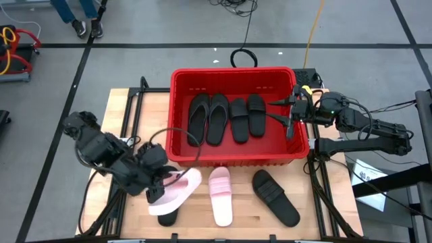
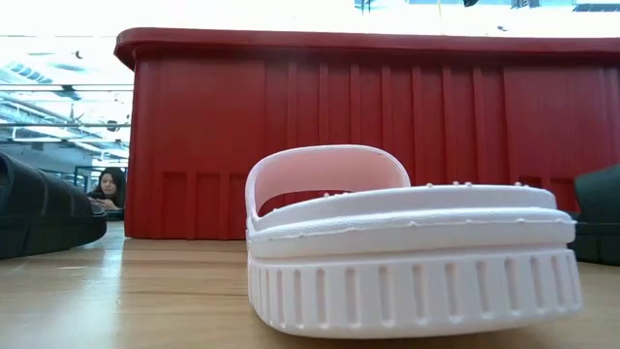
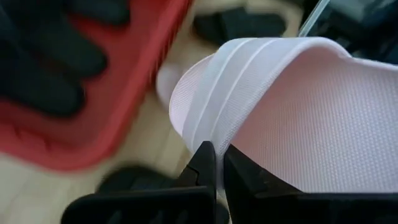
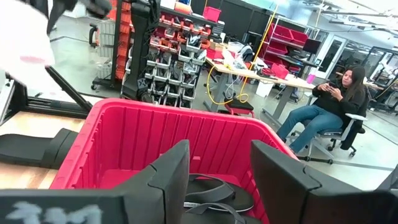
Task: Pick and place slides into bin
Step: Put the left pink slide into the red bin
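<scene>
1. The left gripper (image 1: 164,190) is pinching the edge of a pink slide (image 1: 179,191) at lower left of the high view, fingers (image 3: 202,163) clamped nearly together on its rim.
2. That slide's long axis is running diagonally, far end pointing toward the red bin (image 1: 177,115).
3. The right gripper (image 1: 291,113) is hovering with jaws partly open over the bin's right rim, holding nothing.
4. Four black slides (image 1: 223,118) are lying inside.

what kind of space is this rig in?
Likely a robotics lab or workshop: shelving stacked with red crates, cluttered workbenches, a seated person behind the table, cables across the grey floor.
</scene>
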Tool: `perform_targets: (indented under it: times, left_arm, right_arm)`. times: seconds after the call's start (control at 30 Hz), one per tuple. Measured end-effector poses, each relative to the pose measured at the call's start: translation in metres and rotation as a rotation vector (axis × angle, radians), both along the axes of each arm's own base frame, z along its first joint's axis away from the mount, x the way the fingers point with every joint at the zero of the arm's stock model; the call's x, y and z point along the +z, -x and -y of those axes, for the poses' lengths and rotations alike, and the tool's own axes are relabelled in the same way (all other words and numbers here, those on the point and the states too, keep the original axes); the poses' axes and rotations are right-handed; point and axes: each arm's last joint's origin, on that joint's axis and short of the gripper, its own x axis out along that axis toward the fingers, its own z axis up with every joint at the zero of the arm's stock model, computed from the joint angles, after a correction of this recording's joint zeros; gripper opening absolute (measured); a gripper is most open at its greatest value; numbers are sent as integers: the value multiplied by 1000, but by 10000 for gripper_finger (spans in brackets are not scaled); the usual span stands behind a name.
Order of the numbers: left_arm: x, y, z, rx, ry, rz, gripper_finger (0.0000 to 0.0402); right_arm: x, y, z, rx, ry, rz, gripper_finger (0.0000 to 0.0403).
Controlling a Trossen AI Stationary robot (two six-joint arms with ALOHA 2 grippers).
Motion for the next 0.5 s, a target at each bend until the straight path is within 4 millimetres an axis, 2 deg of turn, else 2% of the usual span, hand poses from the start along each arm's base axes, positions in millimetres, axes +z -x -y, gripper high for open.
perform_targets:
  times: [0.2,0.37,0.5]
  left_arm:
    - [26,0,-15,-6,-192,177,3]
    - [23,-11,-33,-46,-488,167,2]
    - [16,-31,-55,-25,-754,85,2]
  right_arm:
    - [0,0,0,0,-1,-4,160]
    - [-2,0,0,0,-4,-20,160]
    - [-7,-1,0,0,-6,-31,160]
